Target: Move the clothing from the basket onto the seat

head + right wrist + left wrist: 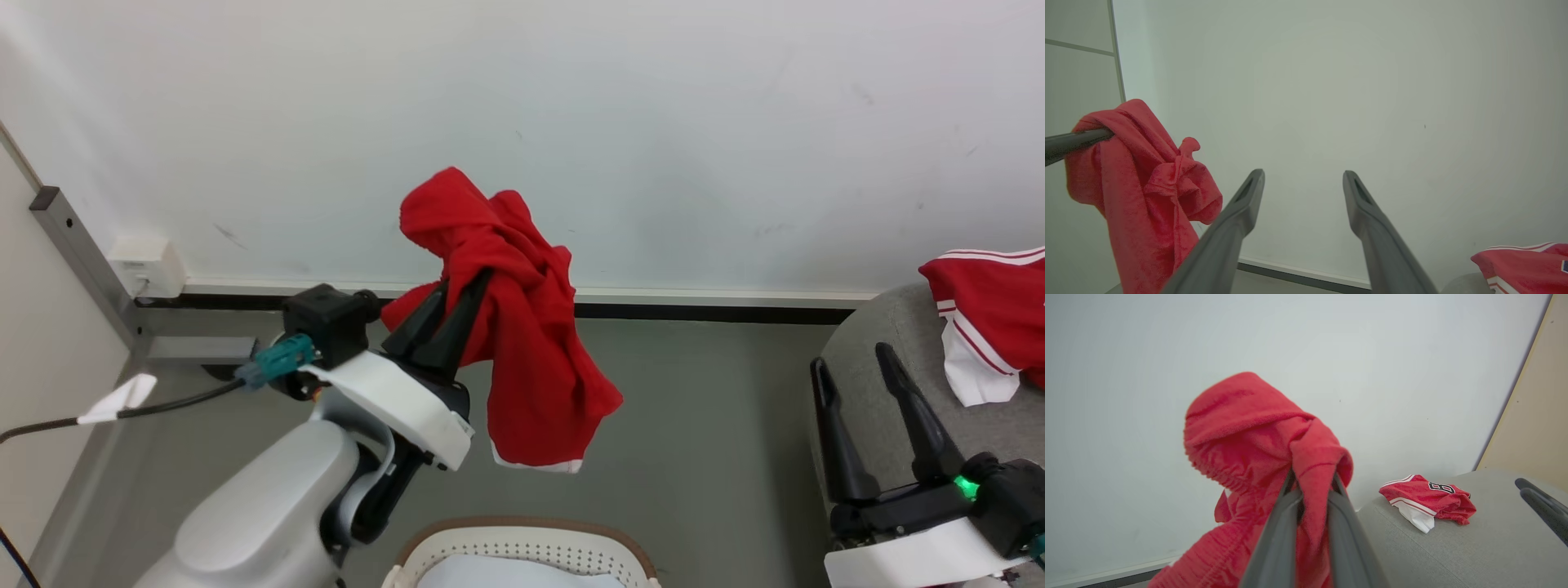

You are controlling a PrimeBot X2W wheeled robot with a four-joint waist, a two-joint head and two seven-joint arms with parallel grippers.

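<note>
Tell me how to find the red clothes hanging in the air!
Find the pale wall, then the grey floor below. Above it a red garment dangles from the left arm's jaws. The other red one, striped, lies on the grey seat.

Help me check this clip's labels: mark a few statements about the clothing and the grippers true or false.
1. The left gripper is shut on a red garment held up in the air. True.
2. The right gripper grips cloth as well. False: it is open and holds nothing.
3. A second garment, red with striped trim, lies on the seat. True.
4. The red garment rests inside the basket. False: it hangs in the air, clear of the basket.
</note>
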